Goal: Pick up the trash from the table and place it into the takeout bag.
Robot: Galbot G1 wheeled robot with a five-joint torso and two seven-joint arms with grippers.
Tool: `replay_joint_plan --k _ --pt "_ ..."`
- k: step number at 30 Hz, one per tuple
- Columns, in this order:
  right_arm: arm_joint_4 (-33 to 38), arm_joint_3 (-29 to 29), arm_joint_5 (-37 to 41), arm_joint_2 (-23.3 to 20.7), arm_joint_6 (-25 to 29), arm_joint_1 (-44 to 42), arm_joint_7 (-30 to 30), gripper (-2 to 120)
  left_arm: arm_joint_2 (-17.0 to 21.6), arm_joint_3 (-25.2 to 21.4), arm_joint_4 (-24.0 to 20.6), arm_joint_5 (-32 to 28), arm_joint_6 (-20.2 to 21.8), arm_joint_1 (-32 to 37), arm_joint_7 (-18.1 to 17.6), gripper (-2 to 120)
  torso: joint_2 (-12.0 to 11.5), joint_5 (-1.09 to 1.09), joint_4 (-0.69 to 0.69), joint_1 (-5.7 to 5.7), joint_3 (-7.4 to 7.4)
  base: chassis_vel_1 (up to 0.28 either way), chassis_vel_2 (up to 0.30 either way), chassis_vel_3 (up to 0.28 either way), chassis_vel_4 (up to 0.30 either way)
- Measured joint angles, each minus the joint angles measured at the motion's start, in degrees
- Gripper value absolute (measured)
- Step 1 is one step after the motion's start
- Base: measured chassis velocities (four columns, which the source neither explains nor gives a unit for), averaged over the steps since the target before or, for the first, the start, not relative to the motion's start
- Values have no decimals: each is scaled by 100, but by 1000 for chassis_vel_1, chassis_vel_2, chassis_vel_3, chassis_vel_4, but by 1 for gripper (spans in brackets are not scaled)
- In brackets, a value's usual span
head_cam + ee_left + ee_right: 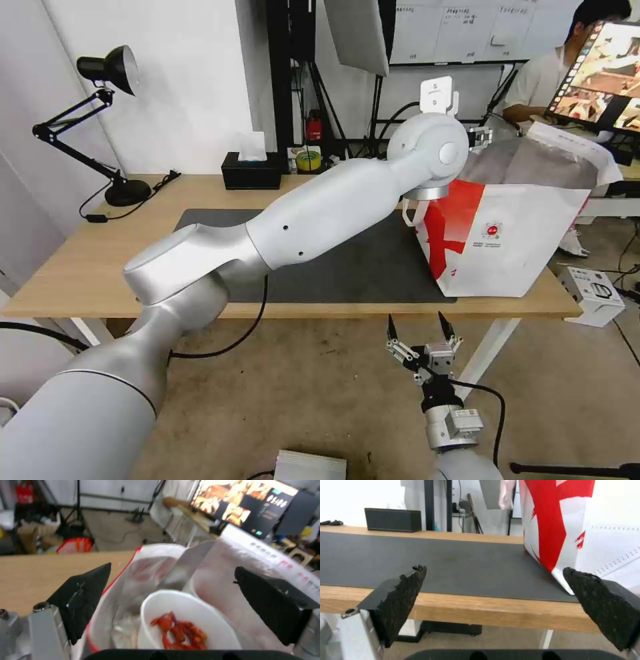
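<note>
Left gripper (173, 592) wide open above the mouth of the takeout bag (520, 240), its two black pads (85, 597) spread far apart with nothing between them and nothing touching them. Straight below, inside the bag, sits the white round bowl (186, 620), upright, with a heap of red shells (180, 632) in its bottom. Beside the bowl, against the silver foil lining (186, 565), something clear and crinkled shows, but what it is I cannot tell. The bag stands on the table (80, 267), its base at the end of the dark grey mat (360, 267), red panel and small round logo (493, 230) facing the robot, top flaps folded open.

The left arm (320, 213) stretches from the robot's shoulder diagonally across the mat, elbow low over the near table edge, wrist raised at the bag's top rim, the gripper (479, 137) poking out just past the wrist over the bag's opening.

The right gripper (421, 328) is also spread wide and holding nothing. It hangs just off the table's near edge, a little above the table top, in front of the bag, fingers pointing forward. In its wrist view the pads (403, 597) frame the table edge, the bare mat and the bag's red-and-white corner. A black tissue box (251, 171) sits at the far edge of the table, well apart from the bag.
</note>
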Motion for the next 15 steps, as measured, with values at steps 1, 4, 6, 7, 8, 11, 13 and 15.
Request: replay_joint_plan --k 1,4,6,7,8,11,13,15 --pt "0 0 0 0 0 0 0 100 0 0 0 0 0 0 0 100 0 0 0 0 0 0 0 0 0" --pt "0 0 0 0 0 0 0 100 102 -54 -184 367 -52 155 285 100 0 0 -2 0 0 0 0 0 0" --pt "0 0 0 0 0 -1 0 100 422 -27 -446 896 -280 327 737 100 0 0 -2 0 0 0 0 0 0" --pt "0 1 0 0 0 0 0 100 626 10 -583 1129 -369 403 921 100 0 0 -2 0 0 0 0 0 0" --pt "0 0 0 0 0 0 0 100 803 34 -675 1288 -426 460 1050 100 0 0 -1 0 0 0 0 0 0" --pt "0 0 0 0 0 1 0 100 1309 1 -947 1717 -608 706 1412 100 0 -2 3 0 1 0 0 0 0" --pt "0 0 0 0 0 0 0 100 1606 -28 -1093 1931 -690 856 1559 100 0 -3 1 0 1 0 0 0 0" --pt "0 1 0 0 0 0 1 100 2136 -70 -1298 2484 -874 1153 1891 100 0 -1 0 0 0 0 0 0 0"
